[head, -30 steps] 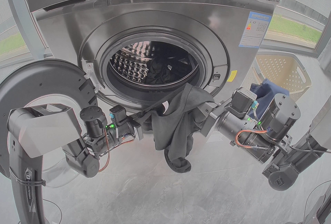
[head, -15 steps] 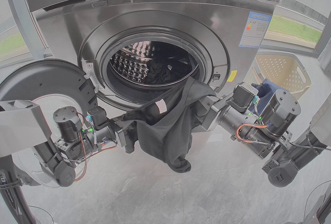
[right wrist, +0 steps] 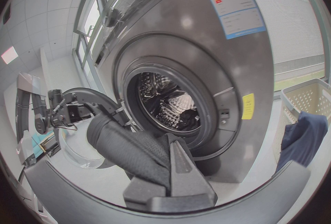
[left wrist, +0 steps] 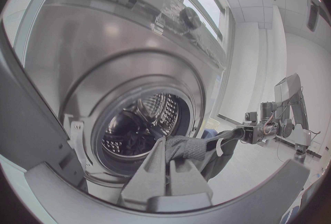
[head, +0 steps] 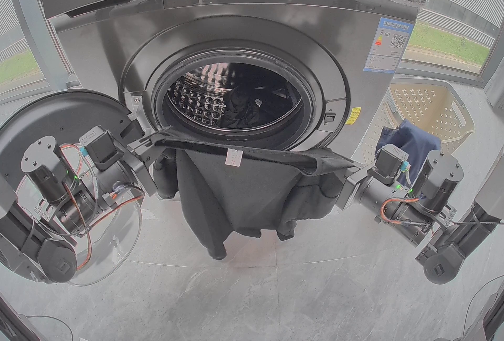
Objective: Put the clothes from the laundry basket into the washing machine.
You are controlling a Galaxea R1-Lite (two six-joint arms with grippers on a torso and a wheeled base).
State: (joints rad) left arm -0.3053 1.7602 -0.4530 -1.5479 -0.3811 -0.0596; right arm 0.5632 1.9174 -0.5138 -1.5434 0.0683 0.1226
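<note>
Washing machine (head: pixel 273 27), front-loader, stands far side w/ its door (head: pixel 58 116) swung open to the left. Drum mouth (head: pixel 236 95) faces the robot, dark clothes (head: pixel 247 105) already lying inside. Dark garment (head: pixel 236 184) is strung taut left-to-right just on the near side of the mouth and a bit below it. Its long axis runs parallel to the machine front, the rest hangs as a curtain twd the floor, and a white tag (head: pixel 233 157) sits near mid top edge. Left gripper (head: pixel 151 140) is clamped on its left end by the door hinge; right gripper (head: pixel 347 175) is clamped on its right end. Both abt equally near the mouth, so prob. the next move is both arms fwd and up w/ ends drawn inward, since the span looks wider than the mouth; hanging part could catch the rim. Grey tiled floor (head: pixel 262 284) below. Laundry basket (head: pixel 436 105) far right beside the machine, blue garment (head: pixel 415 140) draped over its near rim.
</note>
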